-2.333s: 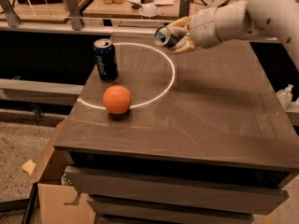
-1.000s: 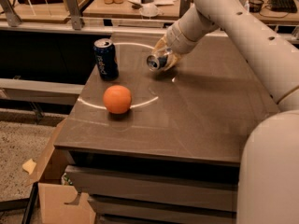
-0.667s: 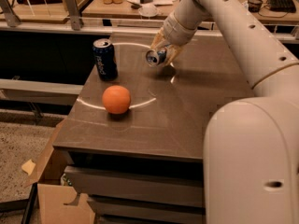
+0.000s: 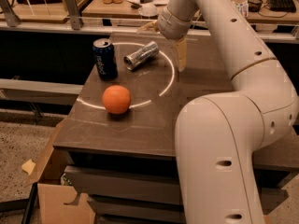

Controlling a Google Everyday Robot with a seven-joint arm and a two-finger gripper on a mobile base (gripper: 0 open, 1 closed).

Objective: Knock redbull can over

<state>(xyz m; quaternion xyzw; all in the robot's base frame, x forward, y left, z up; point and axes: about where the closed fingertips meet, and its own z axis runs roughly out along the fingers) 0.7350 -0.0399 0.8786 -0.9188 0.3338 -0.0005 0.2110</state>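
Observation:
The redbull can [image 4: 141, 55] is a slim silver can. It lies on its side on the dark table [image 4: 196, 106], inside a white circle line, with its top pointing toward the front left. My gripper [image 4: 164, 40] hangs just behind and to the right of the can. It is open and empty, and apart from the can. One tan finger [image 4: 181, 55] points down to the right of the can. The other finger [image 4: 147, 26] sticks out to the left behind it.
A wider dark-blue can [image 4: 104, 59] stands upright just left of the fallen can. An orange [image 4: 116, 99] sits in front of both cans. My arm fills the right side of the view. A cluttered counter [image 4: 117, 3] runs behind the table. A cardboard box [image 4: 51, 195] is on the floor at the front left.
The gripper held the can tilted and lowered it to the table. Now the can lies released on its side, and the gripper has opened and drawn back to the right.

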